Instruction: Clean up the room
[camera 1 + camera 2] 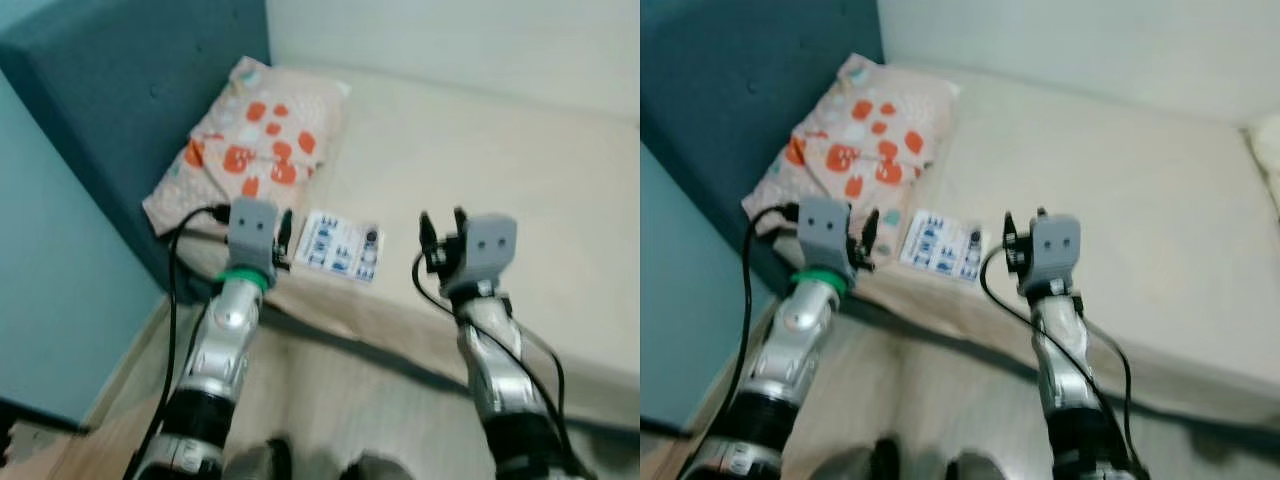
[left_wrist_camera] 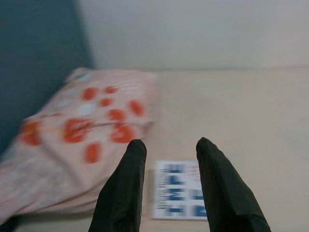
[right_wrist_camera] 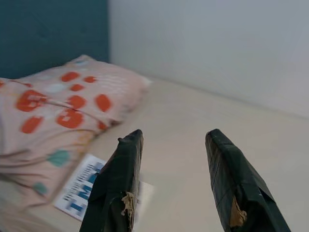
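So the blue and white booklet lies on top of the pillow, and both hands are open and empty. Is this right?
Not quite. The booklet lies on the mattress beside the pillow, not on top of it, as the left eye view shows. The rest holds: the left hand and right hand are open and empty.

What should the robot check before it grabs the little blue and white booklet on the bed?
1. Booklet lies flat on the bed, nothing on top of it: ok.
2. Left gripper jaws open: ok.
3. Left gripper lined up with the booklet, just short of it: not ok, it points level over the bed.
4. Right gripper jaws open and holding nothing: ok.
5. Pillow apart from the booklet: ok.
6. Picture sharp enough to aim: not ok, blurred.
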You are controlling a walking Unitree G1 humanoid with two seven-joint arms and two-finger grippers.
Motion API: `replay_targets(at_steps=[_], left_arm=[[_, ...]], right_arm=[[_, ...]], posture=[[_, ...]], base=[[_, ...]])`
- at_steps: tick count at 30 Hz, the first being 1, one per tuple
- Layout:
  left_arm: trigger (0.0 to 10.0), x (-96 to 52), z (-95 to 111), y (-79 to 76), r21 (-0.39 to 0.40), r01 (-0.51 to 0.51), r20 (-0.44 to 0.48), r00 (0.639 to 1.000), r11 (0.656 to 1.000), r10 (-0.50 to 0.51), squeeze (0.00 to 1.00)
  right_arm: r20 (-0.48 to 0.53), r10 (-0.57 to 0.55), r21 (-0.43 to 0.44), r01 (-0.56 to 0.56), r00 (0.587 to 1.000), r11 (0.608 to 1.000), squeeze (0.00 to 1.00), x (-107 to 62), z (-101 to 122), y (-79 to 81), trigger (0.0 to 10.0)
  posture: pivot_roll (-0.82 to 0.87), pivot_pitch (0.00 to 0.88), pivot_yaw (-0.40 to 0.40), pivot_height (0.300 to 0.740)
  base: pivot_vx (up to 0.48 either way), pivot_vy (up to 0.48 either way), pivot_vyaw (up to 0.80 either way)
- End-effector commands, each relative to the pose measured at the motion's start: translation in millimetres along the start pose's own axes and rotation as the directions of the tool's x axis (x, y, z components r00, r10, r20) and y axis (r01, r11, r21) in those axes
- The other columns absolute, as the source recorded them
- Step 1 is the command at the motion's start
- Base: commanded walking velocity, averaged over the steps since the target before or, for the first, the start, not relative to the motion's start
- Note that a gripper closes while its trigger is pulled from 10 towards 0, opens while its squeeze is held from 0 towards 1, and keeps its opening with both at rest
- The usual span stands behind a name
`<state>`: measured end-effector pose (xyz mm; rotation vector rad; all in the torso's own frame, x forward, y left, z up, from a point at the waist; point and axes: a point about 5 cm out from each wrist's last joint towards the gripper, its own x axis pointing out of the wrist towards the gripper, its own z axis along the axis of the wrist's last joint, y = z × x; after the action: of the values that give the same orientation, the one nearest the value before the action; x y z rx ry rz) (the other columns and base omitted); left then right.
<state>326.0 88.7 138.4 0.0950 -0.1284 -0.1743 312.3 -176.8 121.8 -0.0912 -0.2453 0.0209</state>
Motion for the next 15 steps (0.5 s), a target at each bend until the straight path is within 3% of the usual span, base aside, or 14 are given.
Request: replay_targets(at_steps=[1,9,15], left_arm=[[10.0,-1.8,-4.0,3.1,0.01,-0.005,-0.017,1.0,1.0,0.005,0.0],[10.0,-2.3,-4.3,3.2,0.012,-0.005,-0.019,1.0,1.0,0.005,0.0],[10.0,-2.6,-4.6,2.8,0.012,-0.002,-0.021,1.0,1.0,0.003,0.0]], right_arm=[[-0.017,-0.001,0.011,0.001,1.0,1.0,0.0,-3.0,-4.6,2.8,10.0],[-0.023,-0.004,0.02,0.005,1.0,1.0,0.0,-3.8,-6.0,3.0,10.0],[-0.029,-0.008,0.025,0.009,1.0,1.0,0.0,-4.6,-6.8,2.2,10.0]], posture=[[-0.08,0.0,0.019,0.74],[-0.08,0.0,0.021,0.74],[-0.08,0.0,0.022,0.74]], base=[[-0.364,0.0,0.0],[-0.364,0.0,0.0],[-0.346,0.0,-0.53]])
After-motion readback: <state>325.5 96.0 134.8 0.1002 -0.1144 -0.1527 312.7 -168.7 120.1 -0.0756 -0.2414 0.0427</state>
